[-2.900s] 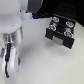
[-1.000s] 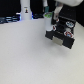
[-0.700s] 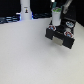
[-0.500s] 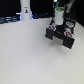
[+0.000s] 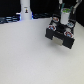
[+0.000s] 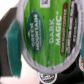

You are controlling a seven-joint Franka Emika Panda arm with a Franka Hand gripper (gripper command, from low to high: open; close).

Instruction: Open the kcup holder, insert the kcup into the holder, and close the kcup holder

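The kcup holder [image 5: 59, 36] is a black boxy unit at the exterior view's upper right, its tray of round slots pulled out toward the front with reddish-topped pods [image 5: 66, 33] in it. My gripper [image 5: 62, 23] hangs right over the tray. In the wrist view the kcup [image 6: 45, 35] fills nearly the whole picture: a green-and-white lid reading "Dark Magic", very close to the camera, so the gripper appears shut on it. A finger with a teal pad shows at the left, beside the lid. In the exterior view the kcup is too small to make out.
A white bottle-like object [image 5: 25, 11] stands at the back of the white table [image 5: 30, 55], with dark items [image 5: 9, 19] along the back edge at the exterior view's left. In the wrist view, another green-logo pod [image 6: 48, 78] shows below the kcup.
The arm has crossed from the exterior view's left to over the holder. Over the last second it has shifted only slightly above the open tray.
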